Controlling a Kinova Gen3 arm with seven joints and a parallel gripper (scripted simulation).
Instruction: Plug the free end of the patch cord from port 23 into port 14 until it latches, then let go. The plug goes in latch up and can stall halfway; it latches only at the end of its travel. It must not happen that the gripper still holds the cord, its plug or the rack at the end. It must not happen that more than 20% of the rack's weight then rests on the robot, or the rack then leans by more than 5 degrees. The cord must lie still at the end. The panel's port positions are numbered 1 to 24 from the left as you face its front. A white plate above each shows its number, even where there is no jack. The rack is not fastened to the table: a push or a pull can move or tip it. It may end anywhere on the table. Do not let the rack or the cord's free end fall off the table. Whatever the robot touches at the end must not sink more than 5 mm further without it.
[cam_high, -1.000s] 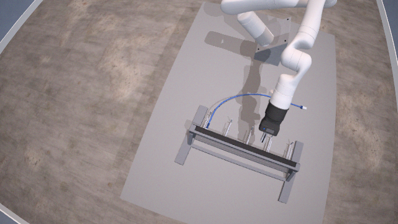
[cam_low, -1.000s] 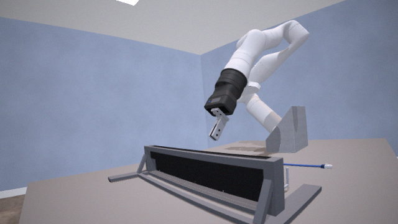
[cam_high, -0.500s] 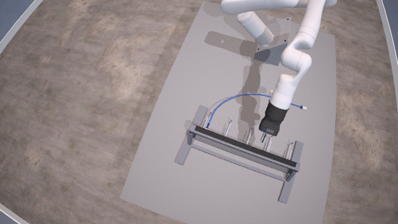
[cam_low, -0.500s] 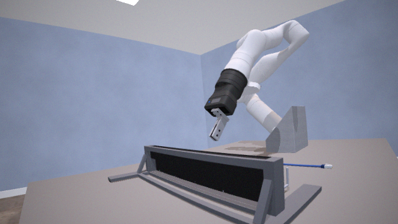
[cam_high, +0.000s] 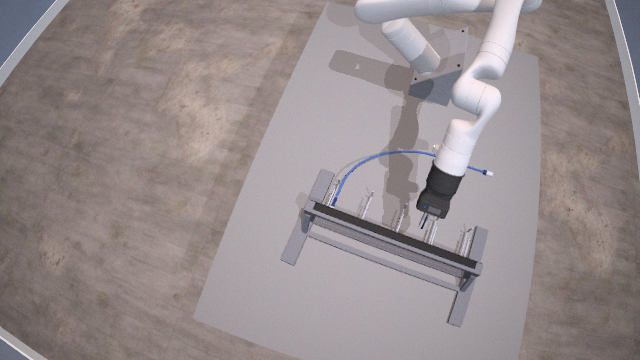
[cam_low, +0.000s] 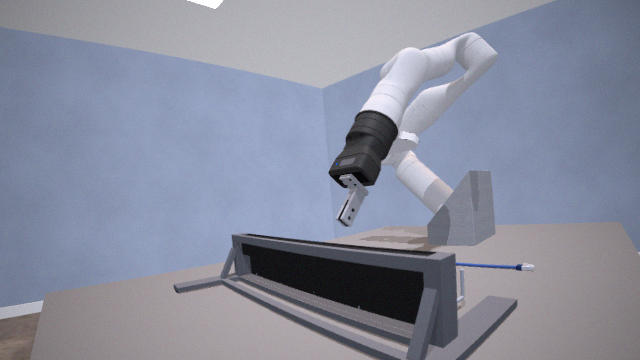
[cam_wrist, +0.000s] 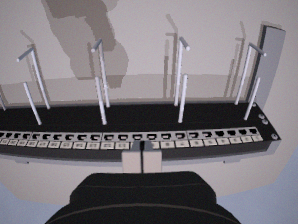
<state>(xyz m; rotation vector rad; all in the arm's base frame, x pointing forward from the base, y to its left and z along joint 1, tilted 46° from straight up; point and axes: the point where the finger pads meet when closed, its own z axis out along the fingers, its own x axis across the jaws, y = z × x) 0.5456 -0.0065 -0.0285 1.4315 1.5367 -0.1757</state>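
My gripper (cam_high: 423, 227) (cam_low: 343, 223) (cam_wrist: 142, 151) is shut with nothing between its fingers. It hangs above the rack, on the jack side; in the wrist view its tips overlap part of the number plate row. The rack (cam_high: 395, 234) (cam_low: 441, 300) (cam_wrist: 145, 118) stands upright on its feet. Its row of jacks (cam_wrist: 166, 136) shows in the wrist view, but the numbers are too small to read, so I cannot tell port 14. The blue cord (cam_high: 400, 152) (cam_low: 487, 265) curves from the rack's far end to its free plug (cam_high: 489, 173) (cam_low: 528, 267), which is away from the rack and the gripper.
Several thin cable-guide posts (cam_high: 368, 205) (cam_wrist: 102, 75) stick out from the panel's jack side. Long foot bars (cam_high: 293, 248) (cam_low: 487, 322) (cam_wrist: 270, 60) reach out at the rack's ends. The arm's base block (cam_high: 436, 89) (cam_low: 475, 215) stands on the table (cam_high: 270, 200) (cam_low: 565, 300) behind the cord.
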